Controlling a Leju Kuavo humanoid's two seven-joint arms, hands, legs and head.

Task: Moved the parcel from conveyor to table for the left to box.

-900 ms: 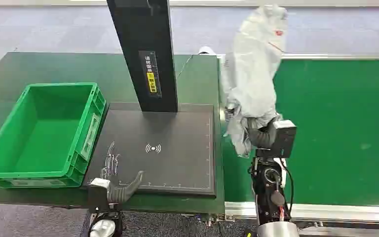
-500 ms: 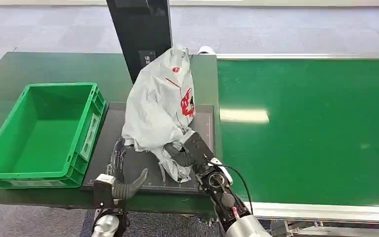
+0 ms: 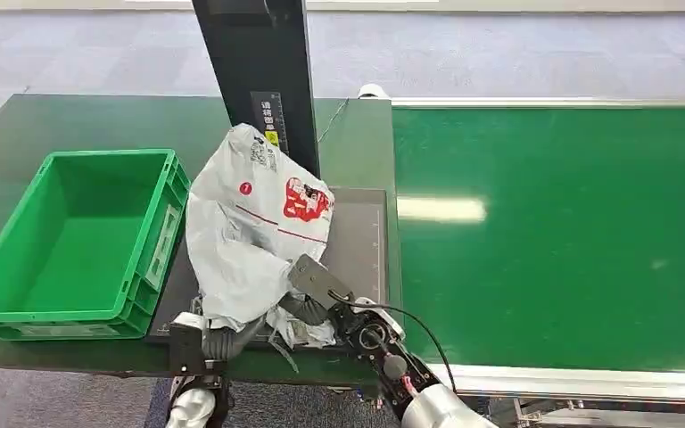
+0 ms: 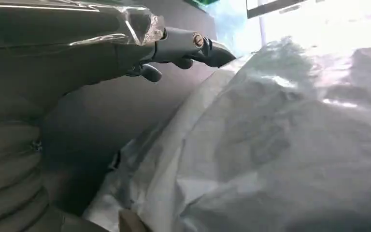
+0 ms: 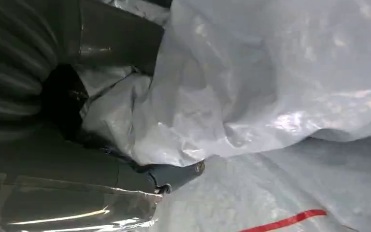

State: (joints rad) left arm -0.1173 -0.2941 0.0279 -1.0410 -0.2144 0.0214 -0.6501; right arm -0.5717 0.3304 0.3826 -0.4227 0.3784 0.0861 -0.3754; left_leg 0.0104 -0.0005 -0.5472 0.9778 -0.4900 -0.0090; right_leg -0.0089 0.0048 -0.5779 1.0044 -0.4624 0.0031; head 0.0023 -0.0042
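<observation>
The parcel (image 3: 250, 223) is a grey-white plastic bag with red print. It slumps over the black scan pad (image 3: 361, 241) on the table, its top leaning toward the green crate (image 3: 159, 239). My right hand (image 3: 308, 301) grips the bag's crumpled lower end near the pad's front edge; in the right wrist view the hand (image 5: 53, 96) is wrapped in the parcel's folds (image 5: 280, 72). My left hand (image 3: 218, 341) lies at the pad's front left corner. Its fingers (image 4: 193, 46) are stretched out and hold nothing, and the parcel (image 4: 280, 145) bulges right beside them.
A black upright post (image 3: 259, 71) rises behind the pad, just behind the parcel's top. The green conveyor belt (image 3: 571, 232) runs along the right, with a metal rail at its near edge. The dark green table (image 3: 80, 120) extends behind the crate.
My right arm has swung the parcel left from the conveyor's edge over the pad and lowered it; the bag has tipped toward the crate. The left hand has barely moved.
</observation>
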